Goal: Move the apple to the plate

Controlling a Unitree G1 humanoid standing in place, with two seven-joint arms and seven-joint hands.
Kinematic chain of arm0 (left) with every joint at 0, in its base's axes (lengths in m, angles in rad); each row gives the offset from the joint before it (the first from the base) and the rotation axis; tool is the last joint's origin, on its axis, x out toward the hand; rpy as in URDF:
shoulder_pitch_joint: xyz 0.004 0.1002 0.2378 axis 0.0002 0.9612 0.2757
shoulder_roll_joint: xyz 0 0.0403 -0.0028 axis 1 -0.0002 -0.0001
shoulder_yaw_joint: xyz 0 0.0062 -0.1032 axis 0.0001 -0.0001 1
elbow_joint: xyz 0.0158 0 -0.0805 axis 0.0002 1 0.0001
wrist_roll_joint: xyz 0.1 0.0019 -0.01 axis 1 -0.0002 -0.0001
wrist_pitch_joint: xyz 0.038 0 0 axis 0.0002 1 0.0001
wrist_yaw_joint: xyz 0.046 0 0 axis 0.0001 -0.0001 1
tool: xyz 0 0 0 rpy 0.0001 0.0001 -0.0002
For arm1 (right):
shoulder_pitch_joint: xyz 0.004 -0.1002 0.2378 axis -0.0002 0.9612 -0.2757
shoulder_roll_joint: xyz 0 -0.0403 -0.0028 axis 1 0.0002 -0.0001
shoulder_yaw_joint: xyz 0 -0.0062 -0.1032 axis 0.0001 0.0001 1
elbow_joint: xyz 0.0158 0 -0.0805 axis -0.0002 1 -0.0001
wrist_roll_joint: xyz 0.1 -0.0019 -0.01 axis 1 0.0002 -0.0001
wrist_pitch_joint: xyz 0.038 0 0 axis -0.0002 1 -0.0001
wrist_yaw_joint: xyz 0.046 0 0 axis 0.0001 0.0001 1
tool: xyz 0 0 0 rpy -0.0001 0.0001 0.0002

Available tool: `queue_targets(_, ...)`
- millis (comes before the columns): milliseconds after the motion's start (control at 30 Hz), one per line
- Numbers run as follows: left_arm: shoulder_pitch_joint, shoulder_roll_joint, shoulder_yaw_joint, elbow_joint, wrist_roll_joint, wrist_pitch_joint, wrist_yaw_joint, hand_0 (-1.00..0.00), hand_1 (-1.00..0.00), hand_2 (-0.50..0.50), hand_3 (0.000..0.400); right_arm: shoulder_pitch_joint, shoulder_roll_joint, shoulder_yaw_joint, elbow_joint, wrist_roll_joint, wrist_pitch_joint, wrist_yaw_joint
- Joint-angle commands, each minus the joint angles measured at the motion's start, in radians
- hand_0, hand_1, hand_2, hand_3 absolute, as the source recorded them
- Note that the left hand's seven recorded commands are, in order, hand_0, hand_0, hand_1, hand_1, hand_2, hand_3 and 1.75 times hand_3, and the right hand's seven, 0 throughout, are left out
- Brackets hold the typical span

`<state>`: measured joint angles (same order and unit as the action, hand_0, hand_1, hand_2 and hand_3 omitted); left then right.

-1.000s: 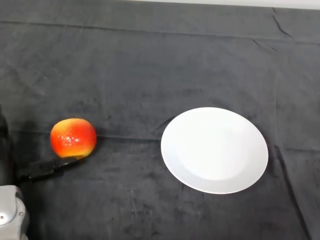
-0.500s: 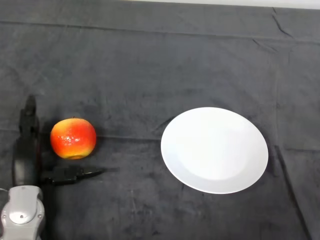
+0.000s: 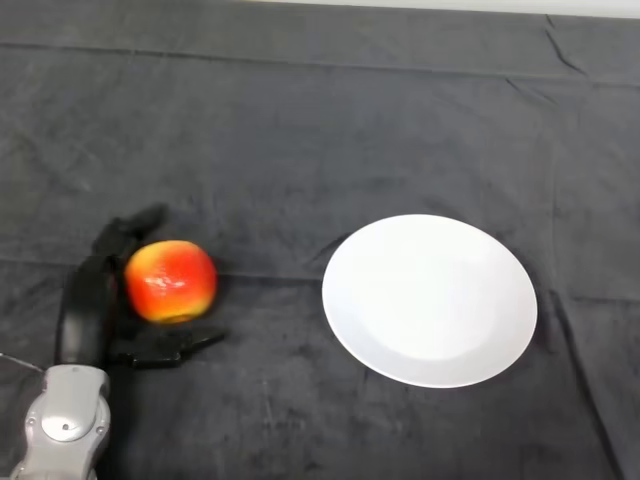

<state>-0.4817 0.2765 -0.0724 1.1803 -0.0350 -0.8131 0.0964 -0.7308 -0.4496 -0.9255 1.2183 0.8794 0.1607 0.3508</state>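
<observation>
1. The apple [image 3: 171, 281] sat on the cloth [image 3: 330, 120] at the left of the table, well apart from the plate [image 3: 429, 299], which lay to its right and held nothing.

2. The hand [image 3: 90, 310] cupped the apple from its left side. The fingers [image 3: 128, 229] curved round the far-left edge of the fruit, and the thumb [image 3: 170, 344] reached along the cloth just under its near side.

3. The grip looked partial — curled about the apple, not wide open, yet not clearly clamped. Whether the fingers pressed the skin or only lay beside it could not be told.

4. The apple lay to the right of the palm, on the same side as the plate. So the coming move would likely run straight to the right, with the hand behind the fruit.

5. The apple was roundish, with no long axis that mattered for the grasp.

6. Hidden parts: the apple's left flank sat against the palm and was partly covered. Black hand on dark cloth made the finger edges hard to follow.

7. The arm [image 3: 65, 430] was cut off at the lower left edge — only its silver-grey wrist end showed.

8. Whether the apple rested on the cloth or was lifted a little was unclear.
</observation>
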Motion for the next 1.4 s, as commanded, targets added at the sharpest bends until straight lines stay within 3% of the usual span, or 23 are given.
queue_targets(33, -0.023, 0.002, -0.024, -0.004, 0.014, -0.012, -0.01, -0.89, -1.0, 0.06, 0.4, 0.0, -0.022, -0.0082, -0.006, 0.0074, -0.005, -0.0021)
queue_targets(100, -0.024, 0.002, -0.031, -0.004, 0.016, -0.009, -0.01, -1.0, -1.0, 0.0, 0.4, 0.0, -0.022, -0.0082, -0.006, 0.0075, -0.005, -0.0021)
queue_targets(433, -0.049, -0.01, -0.077, -0.007, 0.038, 0.0, 0.008, -1.0, -1.0, 0.0, 0.4, 0.0, -0.022, -0.0081, -0.006, 0.0075, -0.005, -0.0021)
queue_targets(900, -0.078, -0.004, -0.133, -0.022, 0.077, -0.06, 0.045, -1.0, -1.0, 0.0, 0.4, 0.0, -0.022, -0.0081, -0.006, 0.0077, -0.005, -0.002)
queue_targets(1400, -0.149, -0.049, -0.204, -0.027, 0.144, -0.137, 0.162, -1.0, -1.0, 0.0, 0.4, -0.001, -0.023, -0.0085, -0.004, 0.0079, -0.005, -0.0014)
